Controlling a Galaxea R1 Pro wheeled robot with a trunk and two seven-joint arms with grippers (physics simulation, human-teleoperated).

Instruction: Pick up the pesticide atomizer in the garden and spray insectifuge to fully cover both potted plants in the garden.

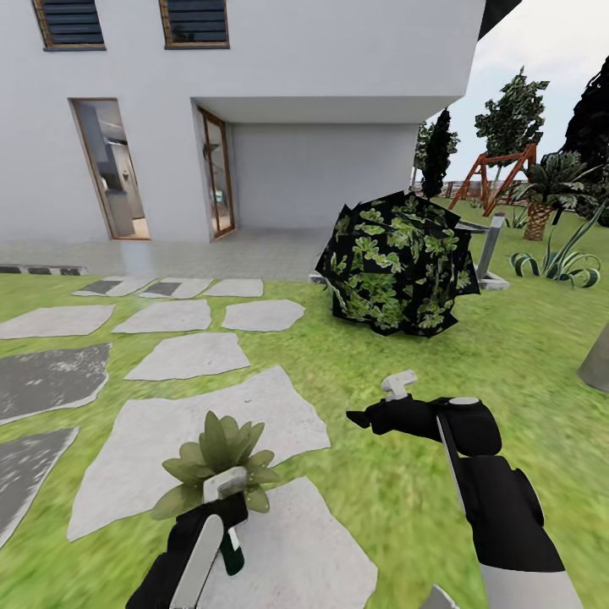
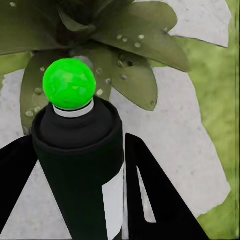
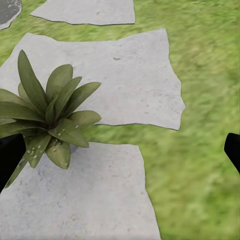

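The atomizer (image 2: 80, 165) hides part of the plant (image 2: 125, 60); the picture's edge cuts off the bottle's lower body

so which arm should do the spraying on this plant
Left. Its tool is already shut on the pesticide atomizer, held right over the potted plant on the stepping stone. The right tool is open, holds nothing, and sits off to the side over the grass.

Bright even daylight, no hard shadows; soft blur, esp. grass (image 1: 381, 499).
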